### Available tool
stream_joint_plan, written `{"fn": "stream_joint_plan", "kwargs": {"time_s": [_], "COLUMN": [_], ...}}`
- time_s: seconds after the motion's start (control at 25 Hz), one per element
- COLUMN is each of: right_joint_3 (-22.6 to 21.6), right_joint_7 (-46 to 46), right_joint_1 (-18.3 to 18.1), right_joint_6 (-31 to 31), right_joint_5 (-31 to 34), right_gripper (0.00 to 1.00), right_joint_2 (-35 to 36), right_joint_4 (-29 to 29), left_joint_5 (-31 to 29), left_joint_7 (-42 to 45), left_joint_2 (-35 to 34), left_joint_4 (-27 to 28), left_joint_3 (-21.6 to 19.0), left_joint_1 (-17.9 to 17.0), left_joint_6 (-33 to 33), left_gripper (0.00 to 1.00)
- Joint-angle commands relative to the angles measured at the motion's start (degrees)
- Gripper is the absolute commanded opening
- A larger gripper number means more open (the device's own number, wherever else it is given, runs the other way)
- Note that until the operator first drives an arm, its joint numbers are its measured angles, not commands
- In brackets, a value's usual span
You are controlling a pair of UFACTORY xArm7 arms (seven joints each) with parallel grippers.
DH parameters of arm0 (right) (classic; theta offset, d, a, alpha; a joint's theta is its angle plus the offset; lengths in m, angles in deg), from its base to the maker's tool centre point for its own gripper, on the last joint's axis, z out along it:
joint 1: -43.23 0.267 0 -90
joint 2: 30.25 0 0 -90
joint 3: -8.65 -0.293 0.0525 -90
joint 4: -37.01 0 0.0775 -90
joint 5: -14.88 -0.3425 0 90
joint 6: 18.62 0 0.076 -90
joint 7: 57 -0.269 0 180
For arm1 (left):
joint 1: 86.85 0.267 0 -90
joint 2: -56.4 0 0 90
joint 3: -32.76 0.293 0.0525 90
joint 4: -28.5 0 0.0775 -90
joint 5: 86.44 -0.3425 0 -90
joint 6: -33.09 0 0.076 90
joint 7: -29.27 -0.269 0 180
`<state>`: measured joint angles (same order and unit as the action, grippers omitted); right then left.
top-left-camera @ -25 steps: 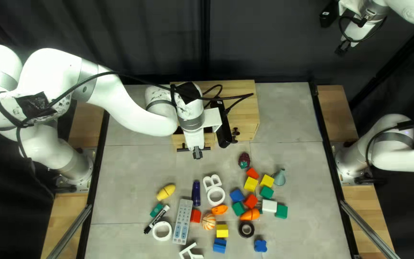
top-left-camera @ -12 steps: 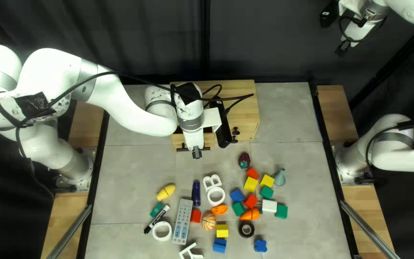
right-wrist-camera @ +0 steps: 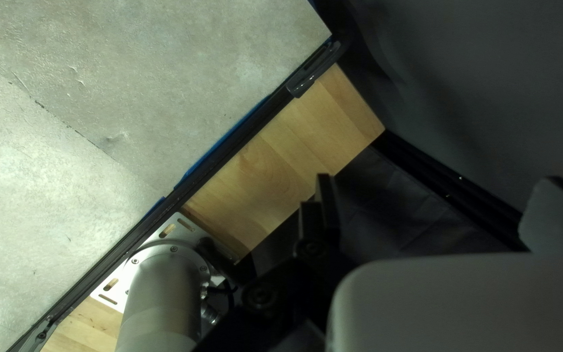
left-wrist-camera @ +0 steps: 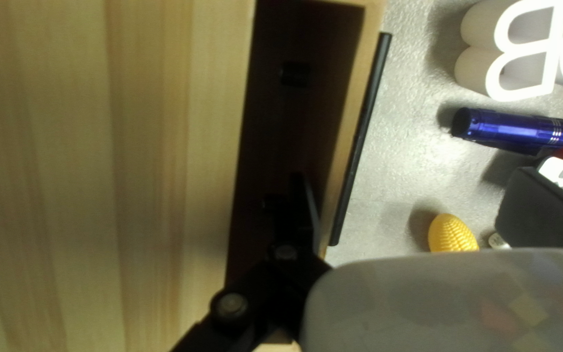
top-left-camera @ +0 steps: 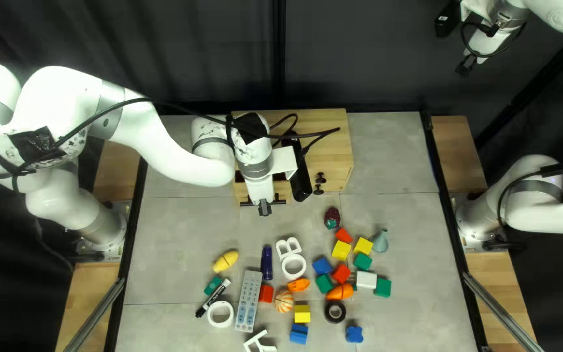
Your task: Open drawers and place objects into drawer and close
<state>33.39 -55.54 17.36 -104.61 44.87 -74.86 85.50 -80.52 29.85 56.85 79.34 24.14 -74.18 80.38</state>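
Top left view: drawer [top-left-camera: 283,190] open beside left gripper [top-left-camera: 264,208]; right gripper [top-left-camera: 466,66] raised; neither's opening or hold determinable; next, presumably, fetch torch [top-left-camera: 266,263].

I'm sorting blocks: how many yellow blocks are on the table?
3. In the top left view, one yellow block and another sit left of the teal cone; the third is just above a blue block. My left arm may hide more.

We work in what looks like a robotics lab: our arms [top-left-camera: 171,146] are bolted beside a grey table [top-left-camera: 184,228], dark curtain [top-left-camera: 190,52] behind.
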Motion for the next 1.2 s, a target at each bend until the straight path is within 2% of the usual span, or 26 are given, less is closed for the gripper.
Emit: {"fn": "stream_joint_plan", "kwargs": {"time_s": [0.04,1.2], "right_joint_3": [0.0,0.0], "right_joint_7": [0.0,0.0], "right_joint_1": [0.0,0.0], "right_joint_6": [0.0,0.0], "right_joint_5": [0.0,0.0], "right_gripper": [1.0,1.0], "right_joint_2": [0.0,0.0], "right_joint_4": [0.0,0.0], "left_joint_5": [0.4,0.4], "left_joint_7": [-0.1,2.6], "left_joint_2": [-0.5,-1.8], "left_joint_4": [-0.5,-1.4], "left_joint_3": [-0.1,-1.7], "left_joint_1": [-0.1,-1.6], "left_joint_6": [-0.1,-0.3], "left_gripper": [1.0,1.0]}}
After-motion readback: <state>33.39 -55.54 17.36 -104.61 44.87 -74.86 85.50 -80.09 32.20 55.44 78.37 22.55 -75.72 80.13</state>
